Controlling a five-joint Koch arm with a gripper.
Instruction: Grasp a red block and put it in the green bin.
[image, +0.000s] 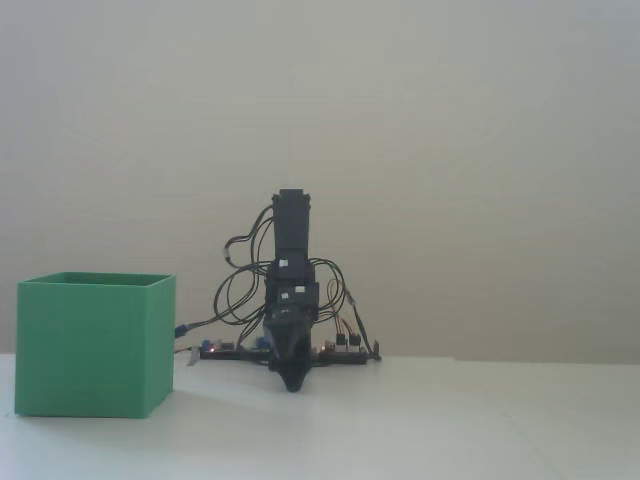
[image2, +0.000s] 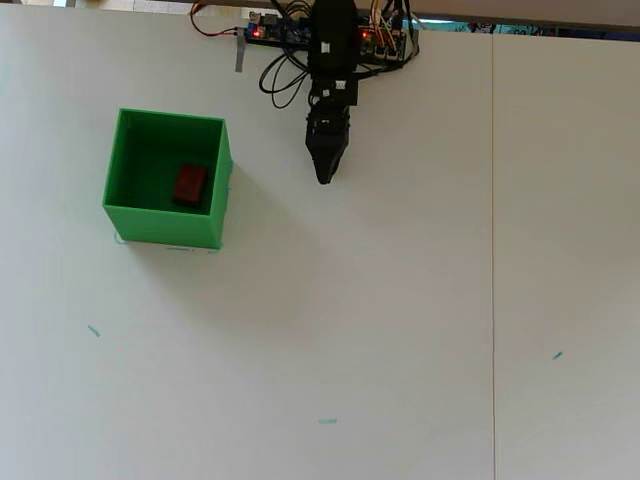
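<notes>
And here we are: the small matte red rectangular block is lying on the floor of the large plain green open-topped box, a little right of centre in the overhead view and not touching any wall. From the side-on fixed view the green box sits at the left on the white table, and its walls hide the block completely.

Over to the arm: the black gripper points down and away from its base, tip low over the table, well to the right of the box in the overhead view and apart from it. Its two jaws taper together into a single point with no gap showing between them and nothing held. In the fixed view the gripper comes straight toward the camera, tip just above the tabletop, the folded black arm rising behind it.

At the arm's foot, a circuit board with small red lights sits in a tangle of black and coloured wires along the table's far edge. A thin seam runs down the white surface on the right of the overhead view, and a few tiny green marks dot the table nearer the bottom
</notes>
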